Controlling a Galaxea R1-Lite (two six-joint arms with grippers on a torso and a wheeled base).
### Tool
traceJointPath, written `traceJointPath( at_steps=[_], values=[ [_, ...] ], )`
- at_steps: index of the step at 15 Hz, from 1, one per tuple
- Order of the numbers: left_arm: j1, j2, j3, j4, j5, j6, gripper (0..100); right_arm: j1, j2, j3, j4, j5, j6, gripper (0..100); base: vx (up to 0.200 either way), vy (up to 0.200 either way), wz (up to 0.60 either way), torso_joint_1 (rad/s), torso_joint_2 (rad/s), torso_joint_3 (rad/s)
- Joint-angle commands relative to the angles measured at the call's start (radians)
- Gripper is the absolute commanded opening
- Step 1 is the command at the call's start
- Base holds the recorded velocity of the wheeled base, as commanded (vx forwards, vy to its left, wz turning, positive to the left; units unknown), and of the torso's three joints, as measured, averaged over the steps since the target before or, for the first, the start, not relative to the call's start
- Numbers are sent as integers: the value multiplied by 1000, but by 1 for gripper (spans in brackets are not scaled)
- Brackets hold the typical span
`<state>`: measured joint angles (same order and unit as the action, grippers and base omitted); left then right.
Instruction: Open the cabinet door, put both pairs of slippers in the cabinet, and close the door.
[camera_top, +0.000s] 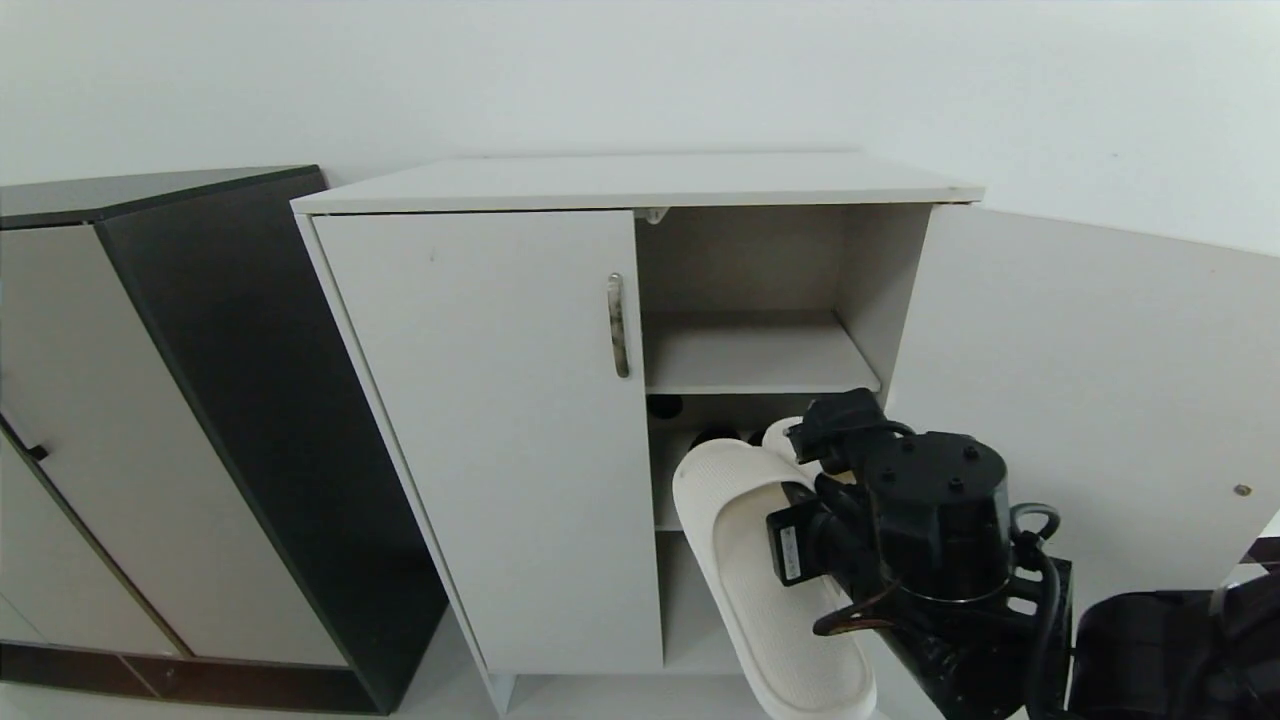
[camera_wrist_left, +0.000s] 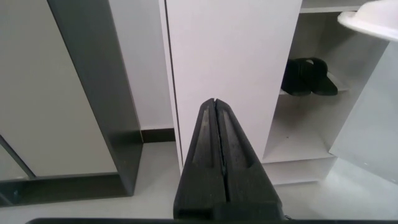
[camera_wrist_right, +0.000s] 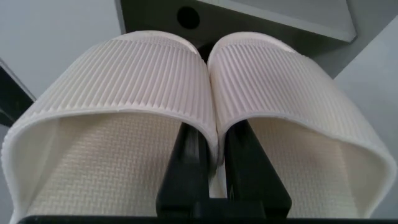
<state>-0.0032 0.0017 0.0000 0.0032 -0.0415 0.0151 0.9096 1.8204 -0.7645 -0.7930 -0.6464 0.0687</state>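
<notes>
A white cabinet (camera_top: 640, 182) stands against the wall, with a dark cabinet (camera_top: 250, 400) just beside it on the robot's left. The white cabinet's left door (camera_top: 480, 440) is closed. Its right door (camera_top: 1090, 390) is swung wide open, baring the right half of the inside. There an upper shelf (camera_top: 750, 355) lies bare, and a lower shelf (camera_wrist_left: 311, 96) sits below it, above the bottom compartment.

The right hand (camera_wrist_right: 214, 155) is in front of the open half, low and close to the cabinet's front edge, and holds a pair of white slippers (camera_top: 770, 590). The right wrist view shows the two slippers side by side and touching. The hand's fingers (camera_wrist_right: 186, 149) reach under the ribbed straps and pinch the slippers' inner walls together between them. The slippers' toes point toward the opening; I cannot tell whether they are past the cabinet's front edge.

A pair of black slippers (camera_wrist_left: 309, 76) lies on the lower shelf inside the cabinet, the two side by side.

The left hand (camera_wrist_left: 215, 106) hangs in front of the closed left door, above the floor (camera_wrist_left: 155, 186). Its fingers are pressed flat together with nothing between them.

A slim metal handle (camera_top: 618, 325) runs upright along the closed door's inner edge.
</notes>
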Motion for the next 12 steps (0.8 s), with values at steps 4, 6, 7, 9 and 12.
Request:
traceJointPath(
  at_steps=[4,6,7,9,12],
  values=[
    [0,0,0,0,-1,0,0,-18,36,-305,250,-114,103,0,0,0,0,0,0,0],
    [0,0,0,0,-1,0,0,-20,66,-342,267,-133,103,0,0,0,0,0,0,0],
    [0,0,0,0,-1,0,0,-26,91,-352,273,-153,102,0,0,0,0,0,0,0],
    [0,0,0,0,-1,0,0,-38,108,-377,274,-171,102,0,0,0,0,0,0,0],
    [0,0,0,0,-1,0,0,-52,126,-377,270,-171,103,0,0,0,0,0,0,0]
  ],
)
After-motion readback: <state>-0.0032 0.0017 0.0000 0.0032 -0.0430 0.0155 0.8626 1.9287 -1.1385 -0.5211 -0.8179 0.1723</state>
